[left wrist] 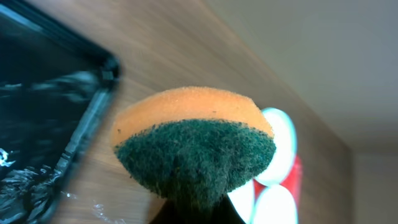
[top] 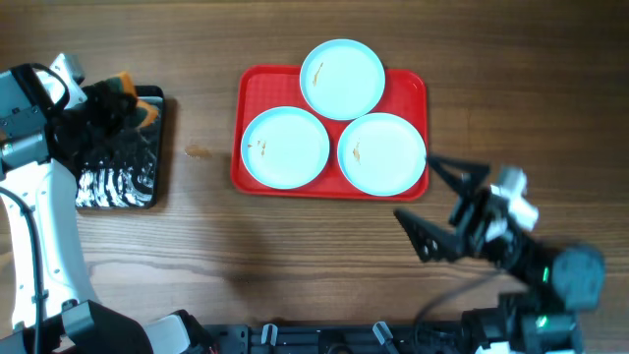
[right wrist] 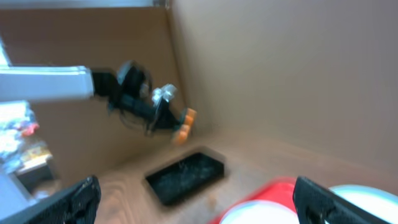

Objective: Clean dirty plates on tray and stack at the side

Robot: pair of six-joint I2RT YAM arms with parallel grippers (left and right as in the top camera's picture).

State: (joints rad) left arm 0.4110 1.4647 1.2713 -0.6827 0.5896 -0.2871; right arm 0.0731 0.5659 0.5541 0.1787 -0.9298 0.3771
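Note:
Three pale blue plates lie on the red tray [top: 248, 90]: one at the back [top: 342, 79], one front left [top: 285, 147], one front right [top: 382, 152], each with small brown smears. My left gripper [top: 126, 103] is above the black tray and is shut on an orange and green sponge [left wrist: 194, 149]. The plates and red tray show at the right of the left wrist view [left wrist: 277, 186]. My right gripper [top: 432, 202] is wide open and empty, near the red tray's front right corner. The red tray shows low in the right wrist view [right wrist: 273, 193].
A black rectangular tray [top: 123, 177] with wet streaks sits at the left on the wooden table; it also shows in the right wrist view [right wrist: 185, 175] and the left wrist view [left wrist: 43, 124]. A small brown spot [top: 197, 151] marks the table between the trays.

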